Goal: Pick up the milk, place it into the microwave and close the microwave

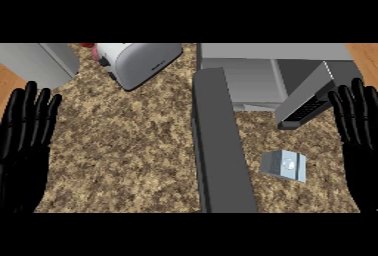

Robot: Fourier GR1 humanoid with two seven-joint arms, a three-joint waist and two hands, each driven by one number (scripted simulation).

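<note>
Head view shows the milk [284, 166], a small grey-blue carton, standing on the speckled brown granite counter [125, 150], just right of the microwave door [220, 145], which stands swung out toward the viewer. Behind it the grey microwave [273, 70] is open, its cavity facing the counter. A white toaster [140, 60] sits tilted at the far left-centre, beside a grey appliance [40, 61] in the corner. The left hand [26, 135] and right hand [358, 125] rest at the edges, fingers straight, holding nothing.
</note>
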